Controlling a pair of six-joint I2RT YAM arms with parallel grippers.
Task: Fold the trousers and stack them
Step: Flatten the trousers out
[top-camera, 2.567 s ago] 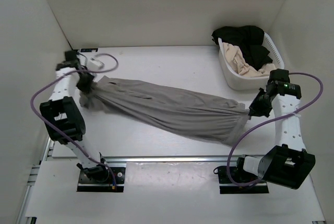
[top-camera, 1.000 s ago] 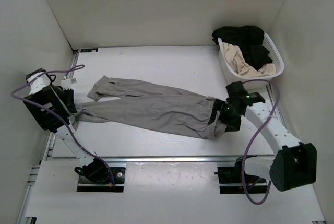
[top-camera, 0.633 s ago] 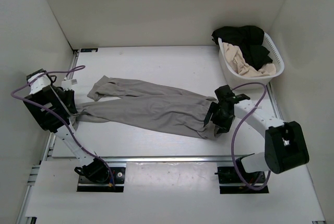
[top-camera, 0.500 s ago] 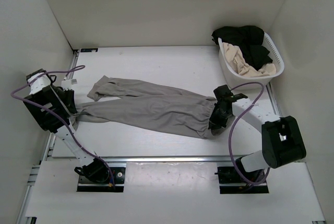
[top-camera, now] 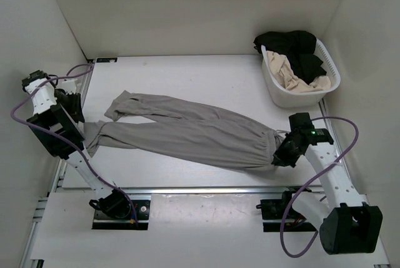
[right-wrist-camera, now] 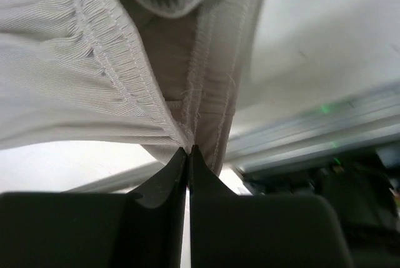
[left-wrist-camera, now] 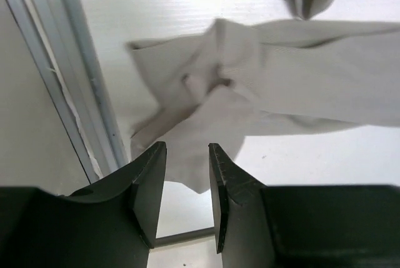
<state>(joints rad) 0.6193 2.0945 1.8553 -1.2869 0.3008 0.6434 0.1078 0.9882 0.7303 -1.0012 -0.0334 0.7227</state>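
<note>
Quick count: one pair of trousers point(top-camera: 187, 132), grey-taupe with two legs, stretched across the table point(top-camera: 200, 74) from far left to near right. Both cuffs sit at the left end, one leg a bit farther back than the other, and the gathered waistband is at the right end.

There are two arms. The right gripper point(right-wrist-camera: 187, 152) has its fingers pressed together on the waistband, right at the stitched seam below the elastic. The left gripper point(left-wrist-camera: 187, 149) has its fingers slightly apart with nothing between them. It sits over the crumpled cuff of the nearer leg, close to the table's left edge. Each arm has one purple cable looping off it, so two cables.

One white basket point(top-camera: 281, 96) stands in the far right corner, well apart from the trousers. It holds two pieces, a black garment point(top-camera: 294, 46) piled at the back and a beige-cream garment point(top-camera: 287, 71) in front of it.

The surface is a plain white tabletop. A metal rail point(top-camera: 206, 190) runs along the near edge where the arm bases are bolted, and there's another strip down the left side. Off-white walls box it in at the back and both sides.
</note>
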